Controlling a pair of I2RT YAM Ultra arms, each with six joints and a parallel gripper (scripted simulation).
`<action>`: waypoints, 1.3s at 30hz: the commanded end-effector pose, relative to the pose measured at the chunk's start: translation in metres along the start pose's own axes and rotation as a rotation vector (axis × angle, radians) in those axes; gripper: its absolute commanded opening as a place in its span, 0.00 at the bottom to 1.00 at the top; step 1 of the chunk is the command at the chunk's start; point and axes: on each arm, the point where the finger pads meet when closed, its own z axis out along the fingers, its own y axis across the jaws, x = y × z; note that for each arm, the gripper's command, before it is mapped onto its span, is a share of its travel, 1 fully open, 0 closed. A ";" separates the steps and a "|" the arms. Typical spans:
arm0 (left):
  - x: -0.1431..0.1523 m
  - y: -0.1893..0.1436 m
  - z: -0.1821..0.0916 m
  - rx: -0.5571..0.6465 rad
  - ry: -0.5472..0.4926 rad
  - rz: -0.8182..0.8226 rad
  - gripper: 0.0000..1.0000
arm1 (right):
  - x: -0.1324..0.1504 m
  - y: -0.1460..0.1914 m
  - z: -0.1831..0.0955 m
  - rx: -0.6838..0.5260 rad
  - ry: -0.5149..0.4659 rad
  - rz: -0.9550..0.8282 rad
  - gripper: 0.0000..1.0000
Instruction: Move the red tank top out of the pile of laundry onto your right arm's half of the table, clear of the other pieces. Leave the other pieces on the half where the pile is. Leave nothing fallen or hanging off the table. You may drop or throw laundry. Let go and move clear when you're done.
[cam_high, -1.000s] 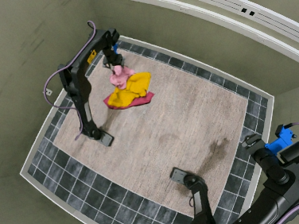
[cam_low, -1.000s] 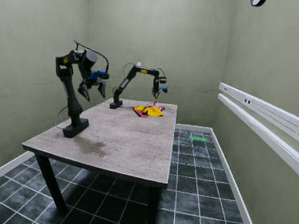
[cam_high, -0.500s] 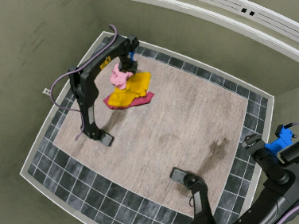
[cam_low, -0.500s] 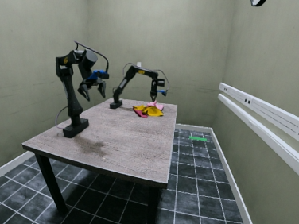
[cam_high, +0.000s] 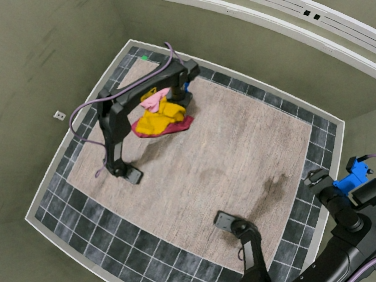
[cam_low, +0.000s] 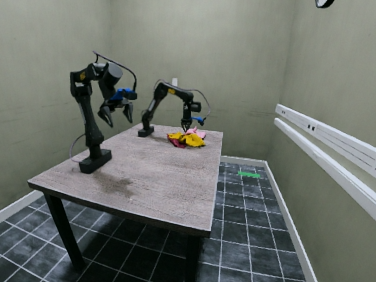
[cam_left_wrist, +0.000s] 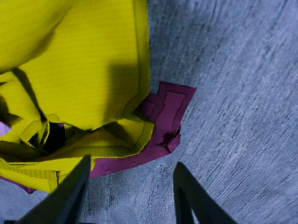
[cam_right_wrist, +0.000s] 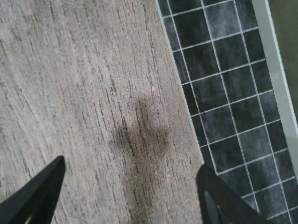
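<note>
The dark red tank top (cam_high: 184, 124) (cam_low: 176, 143) (cam_left_wrist: 170, 115) lies flat, mostly hidden under the yellow piece (cam_high: 160, 120) (cam_low: 192, 140) (cam_left_wrist: 95, 60). Its strap end and lower edge stick out on bare table. A pink piece (cam_high: 155, 100) (cam_low: 196, 132) lies against the yellow one. My left gripper (cam_low: 186, 129) (cam_left_wrist: 134, 164) is partly open and points down, low over the pile. In its wrist view the pile's edge, with yellow and dark red cloth, lies just ahead of the fingertips. My right gripper (cam_low: 118, 121) (cam_right_wrist: 135, 166) is open and empty, high up far from the pile.
The pile lies on the left arm's half of the table (cam_high: 215, 160) (cam_low: 150, 175), near its far end. The left base (cam_high: 132, 174) (cam_low: 145, 131) and right base (cam_high: 225, 220) (cam_low: 95, 161) stand along one long edge. A green patch (cam_high: 144, 58) (cam_low: 249, 174) shows on the floor.
</note>
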 end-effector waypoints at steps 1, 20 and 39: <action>-0.016 0.013 -0.021 0.003 -0.074 -0.045 0.60 | -0.022 0.001 -0.021 -0.006 -0.099 -0.006 0.92; 0.001 0.000 0.044 -0.004 0.023 0.007 0.60 | -0.022 0.001 -0.021 -0.006 -0.099 -0.006 0.92; 0.000 0.005 0.072 -0.001 0.026 -0.005 0.60 | -0.022 0.001 -0.021 -0.006 -0.099 -0.006 0.92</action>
